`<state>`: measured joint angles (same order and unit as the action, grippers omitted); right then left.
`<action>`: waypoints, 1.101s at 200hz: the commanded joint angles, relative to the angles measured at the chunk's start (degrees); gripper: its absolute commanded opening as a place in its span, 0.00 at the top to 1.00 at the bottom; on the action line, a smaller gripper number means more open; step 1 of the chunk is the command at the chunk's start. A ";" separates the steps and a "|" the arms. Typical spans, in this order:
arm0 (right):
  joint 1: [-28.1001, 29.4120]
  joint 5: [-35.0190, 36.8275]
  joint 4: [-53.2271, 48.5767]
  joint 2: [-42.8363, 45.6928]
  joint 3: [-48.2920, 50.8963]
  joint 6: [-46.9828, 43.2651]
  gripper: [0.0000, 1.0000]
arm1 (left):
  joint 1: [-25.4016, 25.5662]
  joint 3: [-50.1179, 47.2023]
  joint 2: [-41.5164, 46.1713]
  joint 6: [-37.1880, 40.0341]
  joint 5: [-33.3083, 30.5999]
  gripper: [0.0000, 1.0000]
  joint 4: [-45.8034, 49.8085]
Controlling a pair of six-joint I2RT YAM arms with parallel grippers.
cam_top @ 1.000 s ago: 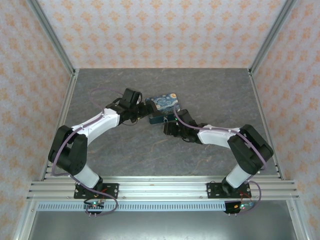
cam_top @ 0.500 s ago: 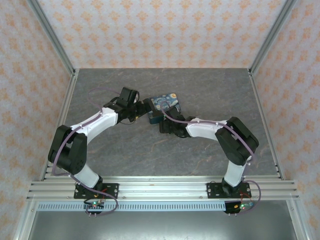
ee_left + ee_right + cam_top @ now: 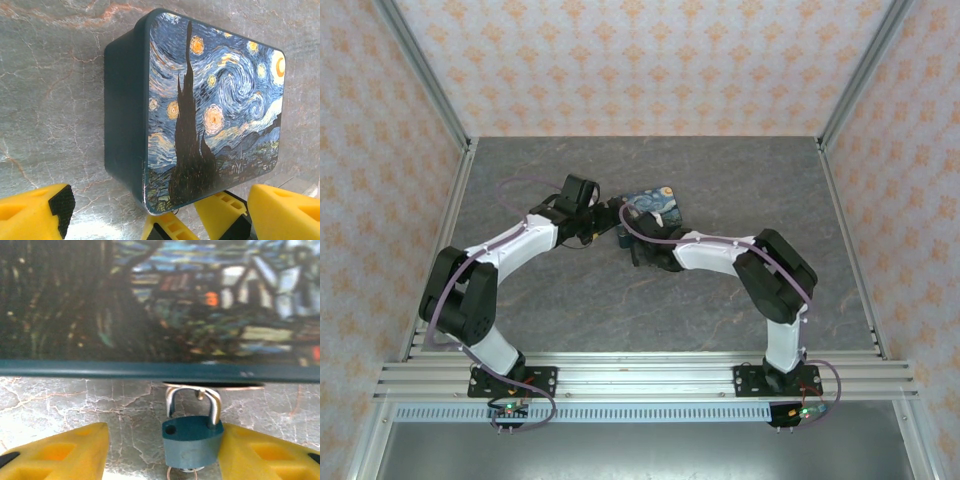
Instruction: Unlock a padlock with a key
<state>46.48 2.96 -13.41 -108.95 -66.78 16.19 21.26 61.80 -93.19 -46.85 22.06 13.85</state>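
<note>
The padlock (image 3: pixel 192 445) is a small teal body with a silver shackle (image 3: pixel 194 399). It hangs from the front edge of the dark blue swirly-patterned box (image 3: pixel 150 300). The shackle's left leg stands clear of a hole in the body's top. My right gripper (image 3: pixel 164 434) is open around the padlock, with the right finger (image 3: pixel 260 452) touching the body and the left finger (image 3: pixel 65 452) apart from it. A thin wire ring (image 3: pixel 182 473) shows under the padlock; the key is hidden. My left gripper (image 3: pixel 159 200) is wide open at the box's (image 3: pixel 210 105) near corner.
The box (image 3: pixel 655 205) lies on the grey marble table (image 3: pixel 570 290), with both arms meeting at its near-left side. In the left wrist view, the right gripper's yellow fingers (image 3: pixel 220 212) poke out from under the box edge. Metal posts and patterned walls ring the table.
The right arm has swung left along the box's front edge, its elbow folding in, and its jaws have narrowed a little. The left arm has barely moved.
</note>
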 commanded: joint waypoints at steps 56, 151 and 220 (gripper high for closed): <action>0.02 6.17 -3.82 -1.40 -1.34 -0.55 0.68 | -0.51 -0.72 -0.94 -0.87 1.91 0.10 -2.43; -0.57 2.24 -0.88 3.02 3.44 -0.80 0.96 | 3.25 6.54 -4.04 7.24 -5.93 0.10 8.53; -3.74 -4.66 4.87 7.05 9.65 1.31 1.00 | 5.14 8.78 -9.45 9.91 -12.13 0.11 12.17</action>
<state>44.16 2.00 -11.07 -104.36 -59.79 15.90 25.89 69.28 -101.14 -39.18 14.28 22.48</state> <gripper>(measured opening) 0.186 0.889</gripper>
